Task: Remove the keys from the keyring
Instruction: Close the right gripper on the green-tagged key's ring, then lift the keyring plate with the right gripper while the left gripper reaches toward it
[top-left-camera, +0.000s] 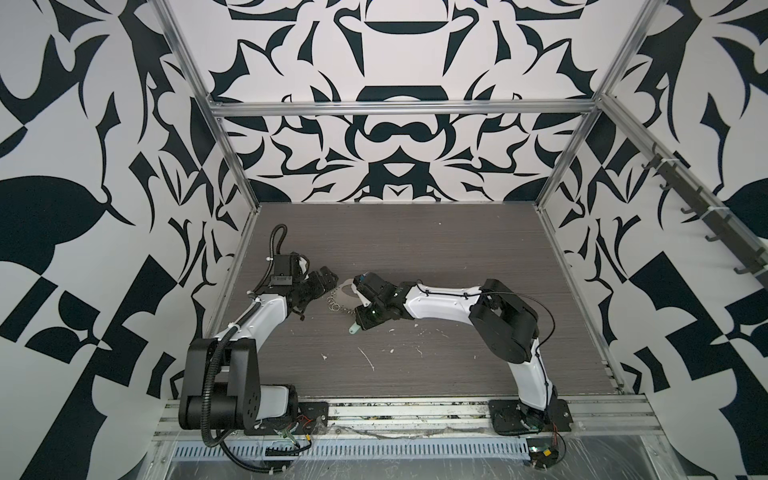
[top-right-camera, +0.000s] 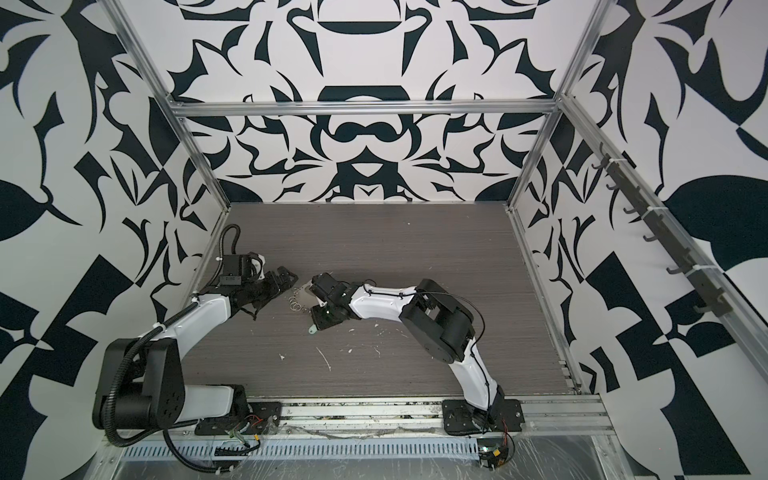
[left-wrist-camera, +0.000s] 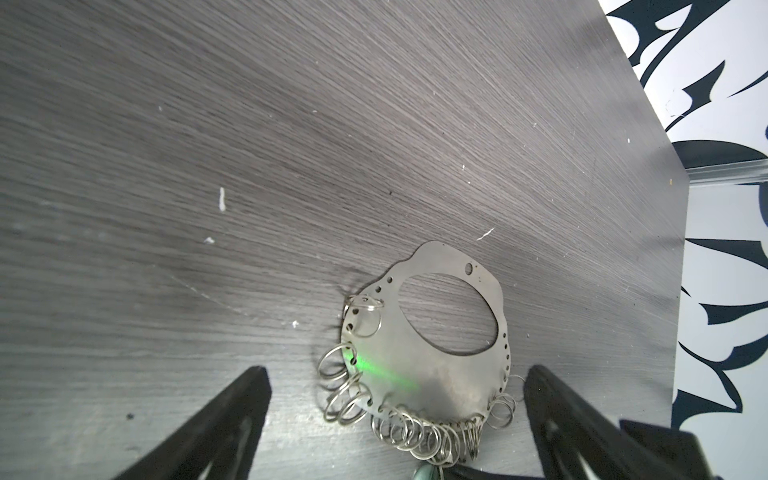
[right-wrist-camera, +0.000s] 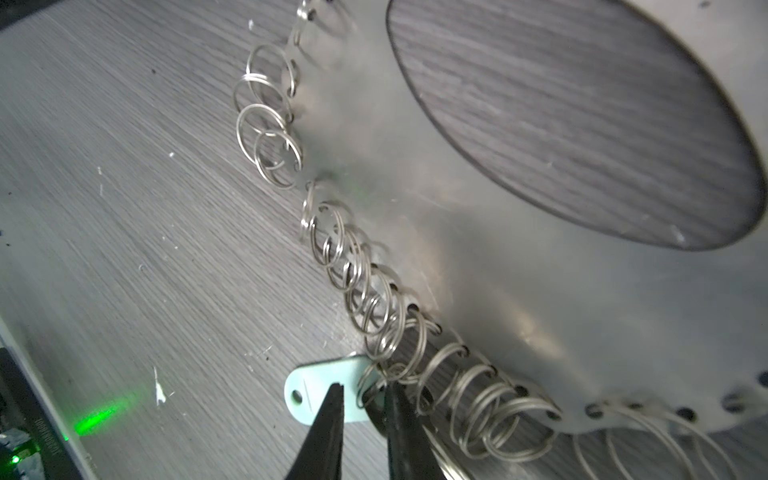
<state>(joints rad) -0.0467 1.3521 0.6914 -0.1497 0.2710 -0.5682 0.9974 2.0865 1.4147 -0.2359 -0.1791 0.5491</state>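
Key tag (right-wrist-camera: 309, 384): small pale mint oval plastic, hole at free end, other end among the split rings (right-wrist-camera: 270, 137) of the keyring (right-wrist-camera: 498, 270), a flat grey metal plate w/ oval cut-out. Tag lies flat mid-table (top-left-camera: 415, 249), poking out under R gripper (right-wrist-camera: 363, 399). Long axis is diagonal, free end toward near-left in both top views. R jaws are narrow, tips straddling the tag's ring end; can't tell if pinching. L gripper (left-wrist-camera: 395, 415) is spread wide, just beside the plate. Dark grey wood-grain top w/ white flecks; black-white patterned walls (top-left-camera: 395, 145), alu frame (top-left-camera: 399, 109).
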